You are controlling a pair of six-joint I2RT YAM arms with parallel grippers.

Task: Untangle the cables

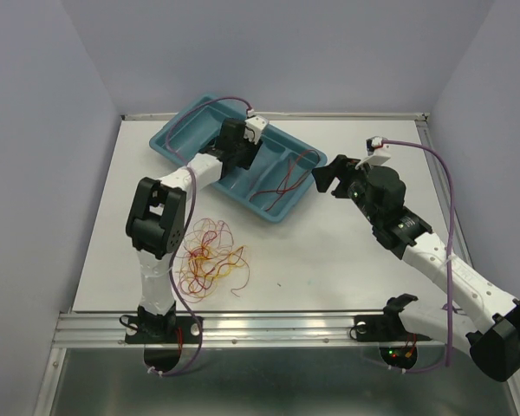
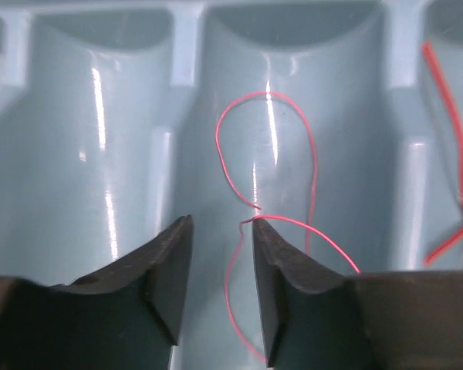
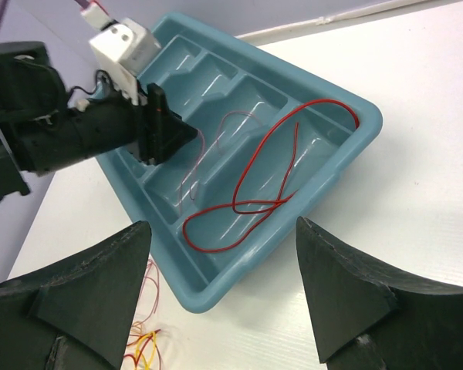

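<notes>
A tangle of thin red, yellow and orange cables (image 1: pixel 210 256) lies on the white table in front of the left arm; its edge shows in the right wrist view (image 3: pixel 143 339). My left gripper (image 1: pixel 243 143) is open and low inside the teal tray (image 1: pixel 169 143). In the left wrist view a thin pink-red cable (image 2: pixel 266 96) loops on the tray floor (image 2: pixel 123 154), runs between the jaws of the left gripper (image 2: pixel 222 231), and touches the right fingertip (image 2: pixel 262 227). A thicker red cable (image 1: pixel 286 178) lies in the tray's right compartment. My right gripper (image 1: pixel 329 178) is open and empty, hovering by the tray's right end.
In the right wrist view the tray (image 3: pixel 370 116) holds the red cable (image 3: pixel 282 154) and the thin pink cable (image 3: pixel 216 127) beside the left gripper (image 3: pixel 166 127). The right gripper (image 3: pixel 222 223) hangs above the table just beyond the tray's right end. Grey walls enclose the table.
</notes>
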